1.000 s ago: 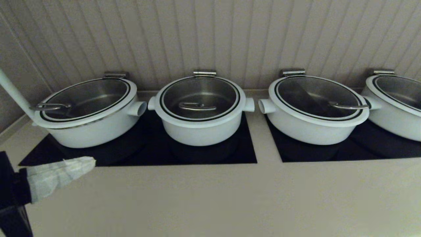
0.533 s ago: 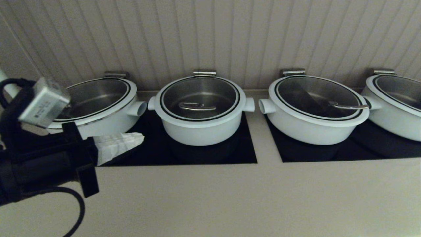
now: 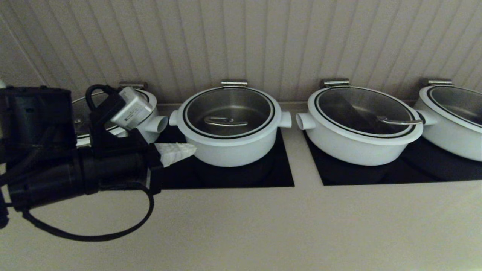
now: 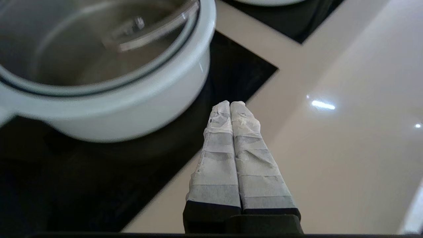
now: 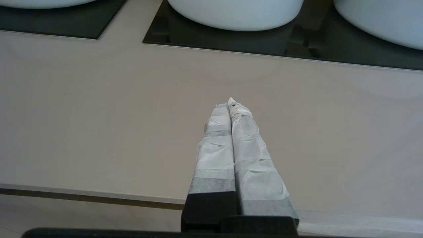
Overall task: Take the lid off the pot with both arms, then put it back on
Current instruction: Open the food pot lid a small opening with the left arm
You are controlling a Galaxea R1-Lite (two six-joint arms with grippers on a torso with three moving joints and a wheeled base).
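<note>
The pot (image 3: 229, 150), small, deep and white, stands on the left black hob plate (image 3: 226, 178). The glass lid (image 3: 248, 109) with its arched steel handle (image 3: 225, 121) lies on it. My left gripper (image 3: 190, 149), wrapped in white tape, is shut and empty, its tip just at the pot's front left side, below the rim. In the left wrist view the gripper (image 4: 230, 104) hovers over the hob's edge beside the pot (image 4: 132, 99) and lid (image 4: 82, 49). My right gripper (image 5: 230, 103) is shut and empty over the beige counter, out of the head view.
A wider white pot (image 3: 152, 124) at the left is mostly hidden behind my left arm. Two more wide lidded pots (image 3: 361, 143) (image 3: 452, 131) stand on the right hob plate (image 3: 395, 171). A panelled wall runs behind. The beige counter (image 3: 282, 226) lies in front.
My left arm has swung in from the lower left, rightward and farther in. Its shut gripper tip went from the left hob plate's front edge to the pot's front left side.
</note>
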